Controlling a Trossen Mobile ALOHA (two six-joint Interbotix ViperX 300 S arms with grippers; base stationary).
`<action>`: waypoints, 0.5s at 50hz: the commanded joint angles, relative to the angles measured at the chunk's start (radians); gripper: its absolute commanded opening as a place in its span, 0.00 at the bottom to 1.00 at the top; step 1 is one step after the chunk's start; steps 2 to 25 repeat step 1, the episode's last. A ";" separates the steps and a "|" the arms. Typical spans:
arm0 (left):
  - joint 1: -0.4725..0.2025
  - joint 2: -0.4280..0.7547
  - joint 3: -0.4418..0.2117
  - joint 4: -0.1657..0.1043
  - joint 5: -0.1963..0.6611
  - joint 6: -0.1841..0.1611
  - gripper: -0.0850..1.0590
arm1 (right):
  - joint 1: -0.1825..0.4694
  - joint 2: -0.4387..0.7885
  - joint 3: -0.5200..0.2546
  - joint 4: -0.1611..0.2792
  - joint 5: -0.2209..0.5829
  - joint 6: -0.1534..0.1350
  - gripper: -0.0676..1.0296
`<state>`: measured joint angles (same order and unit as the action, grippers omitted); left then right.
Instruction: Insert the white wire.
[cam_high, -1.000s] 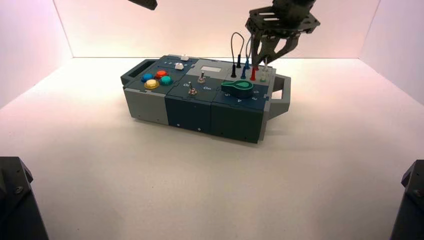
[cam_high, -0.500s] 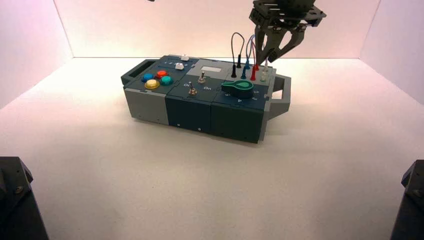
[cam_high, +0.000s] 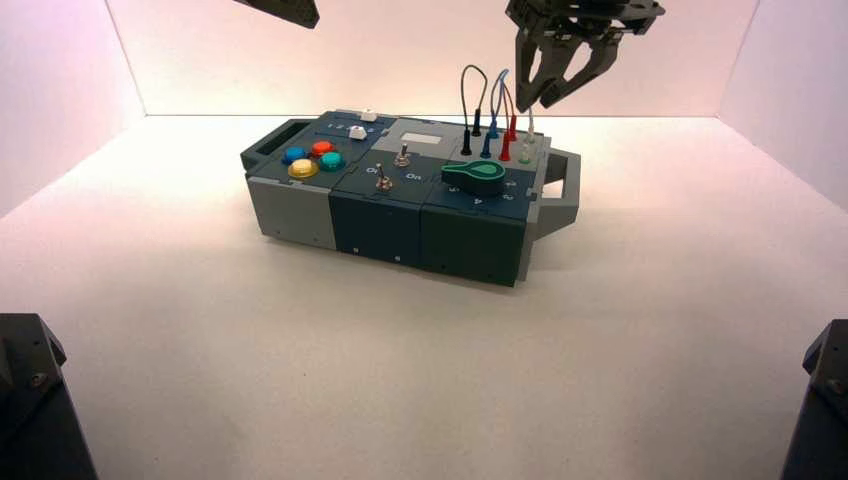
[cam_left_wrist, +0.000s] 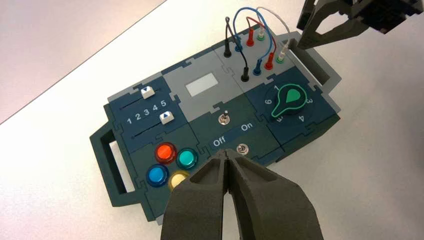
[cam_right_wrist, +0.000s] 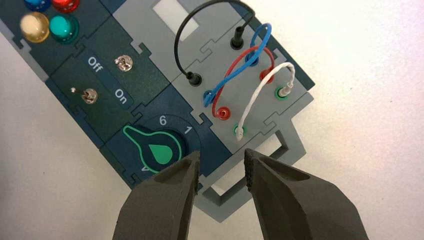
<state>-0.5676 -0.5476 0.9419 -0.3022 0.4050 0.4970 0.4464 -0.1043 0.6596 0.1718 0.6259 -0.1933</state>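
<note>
Left wrist view shows "Off", "On" labels (cam_left_wrist: 233, 134).

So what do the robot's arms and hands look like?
They are dark, nearly black. The right hand has two chunky fingers, wide at the bottom and narrower at the tips. The left hand has two fingers like that too, with slanted edges. From above, the right arm's end looks like a dark frame with little holes in it. I can't see any coloured markings.

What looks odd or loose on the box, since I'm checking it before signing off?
Nothing stands out: the white wire appears plugged in at both ends, and the black, blue and red wires look seated too.
</note>
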 joint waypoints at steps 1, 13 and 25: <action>-0.003 -0.011 -0.012 0.000 -0.009 0.000 0.05 | 0.002 -0.026 -0.014 0.000 -0.006 0.000 0.50; -0.003 -0.011 -0.012 0.000 -0.009 0.000 0.05 | 0.002 -0.026 -0.014 0.000 -0.006 0.000 0.50; -0.003 -0.011 -0.012 0.000 -0.009 0.000 0.05 | 0.002 -0.026 -0.014 0.000 -0.006 0.000 0.50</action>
